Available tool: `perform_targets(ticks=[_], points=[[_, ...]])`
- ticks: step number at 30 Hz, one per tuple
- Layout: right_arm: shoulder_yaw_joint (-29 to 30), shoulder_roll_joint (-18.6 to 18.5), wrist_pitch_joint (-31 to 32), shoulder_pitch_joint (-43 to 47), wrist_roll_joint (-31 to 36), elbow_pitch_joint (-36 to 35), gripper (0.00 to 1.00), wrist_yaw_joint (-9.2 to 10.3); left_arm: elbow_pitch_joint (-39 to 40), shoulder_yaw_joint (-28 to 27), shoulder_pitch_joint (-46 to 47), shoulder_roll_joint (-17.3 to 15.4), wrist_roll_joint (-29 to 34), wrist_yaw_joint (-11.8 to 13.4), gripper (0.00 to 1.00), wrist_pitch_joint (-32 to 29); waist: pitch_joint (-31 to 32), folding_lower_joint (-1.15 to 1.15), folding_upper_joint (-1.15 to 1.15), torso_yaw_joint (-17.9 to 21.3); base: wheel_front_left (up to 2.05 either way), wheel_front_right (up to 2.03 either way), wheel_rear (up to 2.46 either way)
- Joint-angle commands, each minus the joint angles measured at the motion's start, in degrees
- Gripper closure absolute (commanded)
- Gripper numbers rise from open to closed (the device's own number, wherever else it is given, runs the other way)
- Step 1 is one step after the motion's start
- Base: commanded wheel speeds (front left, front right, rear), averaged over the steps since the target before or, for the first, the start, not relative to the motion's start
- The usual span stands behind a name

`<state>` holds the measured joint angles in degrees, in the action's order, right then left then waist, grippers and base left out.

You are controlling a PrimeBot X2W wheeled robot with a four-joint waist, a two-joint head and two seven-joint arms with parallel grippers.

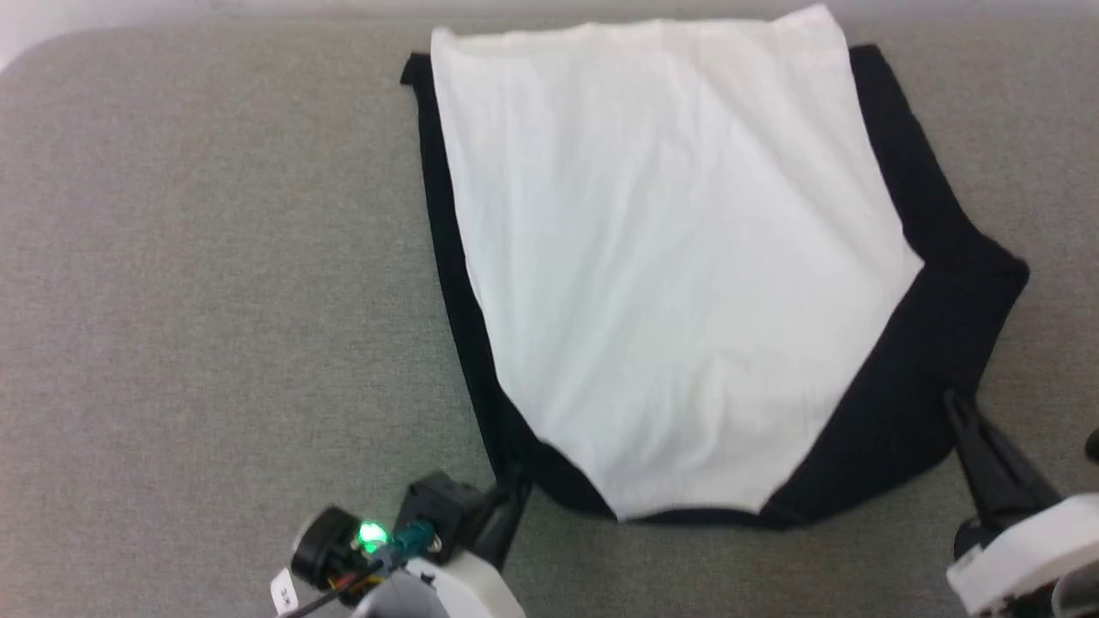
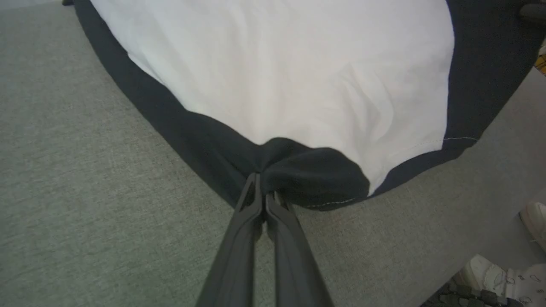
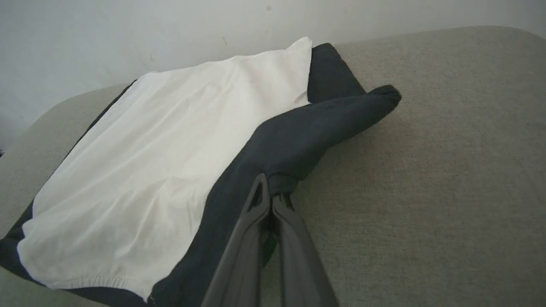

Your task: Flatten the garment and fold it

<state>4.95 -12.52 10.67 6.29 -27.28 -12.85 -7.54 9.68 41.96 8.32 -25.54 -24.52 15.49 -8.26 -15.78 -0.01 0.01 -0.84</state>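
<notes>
1. The left gripper [image 1: 513, 485] is clamped on the near black corner of the garment [image 1: 670, 257].
2. The right gripper [image 1: 953, 399] pinches its black sleeve edge.
3. The white body lies spread over the grey worktop [image 1: 215, 257], toward its far edge.

Garment [image 1: 678, 257] lay spread on the bench [image 1: 215, 300], right of centre, narrower end nearest the robot. Left gripper [image 1: 513, 481] sat at the garment's near left corner and right gripper [image 1: 953, 402] at its near right edge, each pinching a sleeve fold. A wall [image 3: 128, 34] stood behind the bench.
</notes>
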Motion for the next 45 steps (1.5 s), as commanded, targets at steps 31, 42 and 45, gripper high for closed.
perform_targets(ticks=[31, 42, 45], points=[[-2.7, -0.1, 4.4, 5.3, 7.0, 10.6, 1.0, 0.05, -9.2, 2.8, -4.1, -0.5, -7.1, -4.6, 1.0, -3.0, 4.3, 0.01, -0.01, 0.4, 0.0, 0.0, 0.0], [-4.3, 1.0, 3.5, 2.6, 8.1, 16.4, 0.76, 0.05, -15.9, 3.4, -0.5, 2.6, -7.1, -5.4, 0.85, -2.4, 3.2, 0.01, -0.01, 0.2, 0.0, 0.0, 0.0], [-4.6, 1.0, 3.5, 2.1, 8.6, 17.7, 0.25, 0.05, -17.6, 3.4, -0.3, 3.4, -7.5, -5.5, 0.53, -1.9, 3.2, 0.01, -0.01, 0.2, 0.0, 0.0, 0.0]])
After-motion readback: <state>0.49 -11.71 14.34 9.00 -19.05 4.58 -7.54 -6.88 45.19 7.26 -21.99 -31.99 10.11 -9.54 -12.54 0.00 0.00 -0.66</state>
